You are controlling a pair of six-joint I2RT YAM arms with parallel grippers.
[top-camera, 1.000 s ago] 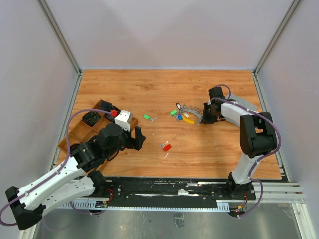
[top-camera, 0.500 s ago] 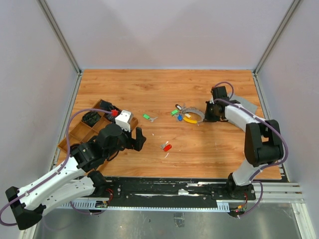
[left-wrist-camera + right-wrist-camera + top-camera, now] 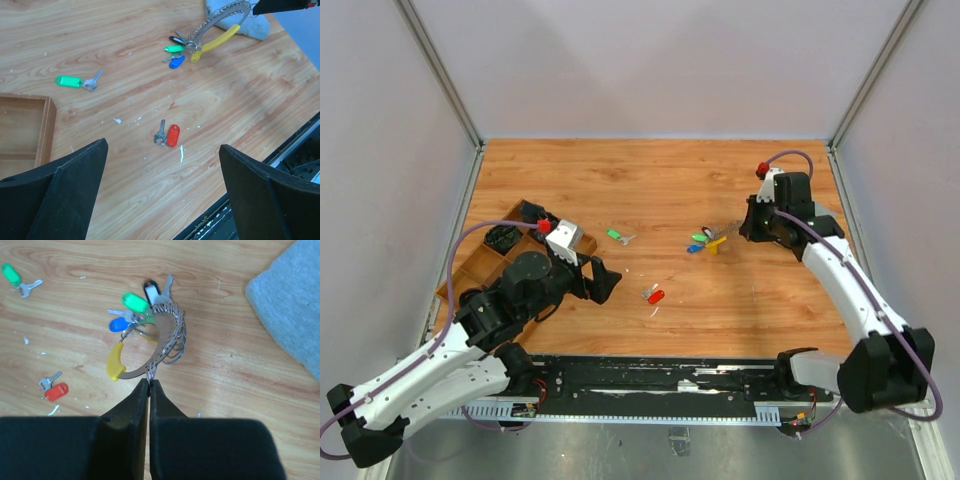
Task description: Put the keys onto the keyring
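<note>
My right gripper (image 3: 149, 382) is shut on the thin silver keyring (image 3: 167, 340), pinching its wire loops at the fingertips. From the ring hang a green key (image 3: 135, 302), a blue key (image 3: 119, 324), a black one (image 3: 150, 290) and a yellow piece (image 3: 115, 362). From above, the keyring (image 3: 708, 241) hangs just left of the right gripper (image 3: 746, 231). Two loose keys lie on the wood: a green-headed key (image 3: 616, 236) (image 3: 67, 81) and a red-headed key (image 3: 655, 296) (image 3: 172, 135). My left gripper (image 3: 601, 281) (image 3: 162, 149) stands open and holds nothing, just left of the red key.
A grey cloth (image 3: 295, 305) (image 3: 252, 30) lies on the table right of the keyring. A wooden compartment tray (image 3: 470, 265) (image 3: 25, 125) sits at the left by the left arm. Small white scraps dot the wood. The black rail runs along the near edge (image 3: 670, 385).
The right gripper has shut on the keyring and carried it up and to the right, so the keys bunch beneath it. The left gripper has opened a little wider and edged toward the red key.
</note>
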